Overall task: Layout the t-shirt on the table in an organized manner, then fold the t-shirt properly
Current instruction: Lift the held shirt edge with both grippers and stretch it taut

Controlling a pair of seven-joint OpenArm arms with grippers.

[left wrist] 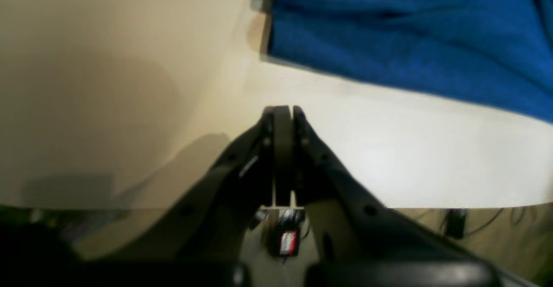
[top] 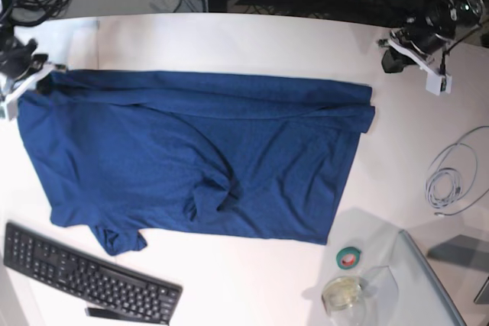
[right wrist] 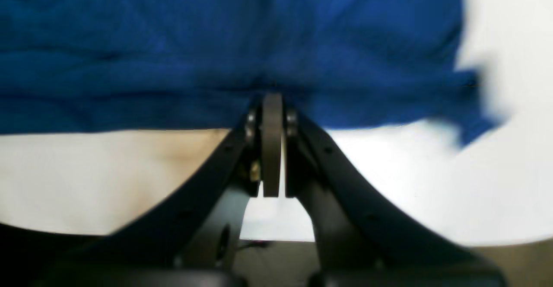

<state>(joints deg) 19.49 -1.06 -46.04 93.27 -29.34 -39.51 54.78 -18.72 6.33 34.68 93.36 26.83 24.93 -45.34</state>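
Two hands pinched closed, right hand (right wrist: 272, 105) on t-shirt (top: 199, 158) edge, left hand (left wrist: 283, 112) empty, keyboard (top: 84, 272) only overhead.

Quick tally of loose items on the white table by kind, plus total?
Clothing: 1, dark navy-blue fabric t-shirt
Keyboards: 1, black flat keyboard
Tape rolls: 1, green tape roll
Cables: 1, coiled white cable
Clear containers: 1, round clear glass-like container
Total: 5

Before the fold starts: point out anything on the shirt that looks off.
The t-shirt is spread on the table, but a bunched wrinkle sits near its middle, and its top edge is folded over in a band.
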